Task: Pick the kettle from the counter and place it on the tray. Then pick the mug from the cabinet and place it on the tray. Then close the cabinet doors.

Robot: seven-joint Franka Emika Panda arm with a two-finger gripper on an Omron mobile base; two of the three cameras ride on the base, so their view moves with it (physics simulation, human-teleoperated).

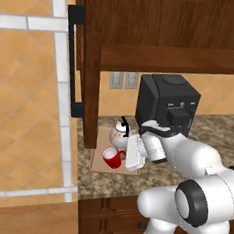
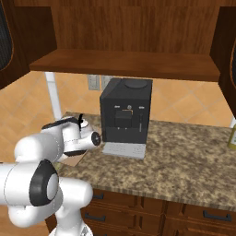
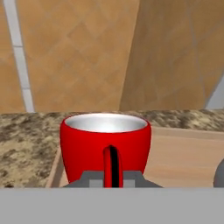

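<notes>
Big black coffee machine standing near the back wall, grey drip grate at its 6 o'clock. Two wall plugs at its 10 o'clock. Brown drawers with dark handles below. Yellowish bottle far off at 3 o'clock.

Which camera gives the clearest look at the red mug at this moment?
The hand view: the mug sits upright, close and centred, pale inside visible, its handle facing the camera between the gripper fingertips, above the tray. The left base view shows it small on the tray beside the kettle. In the right base view the arm hides it.
</notes>
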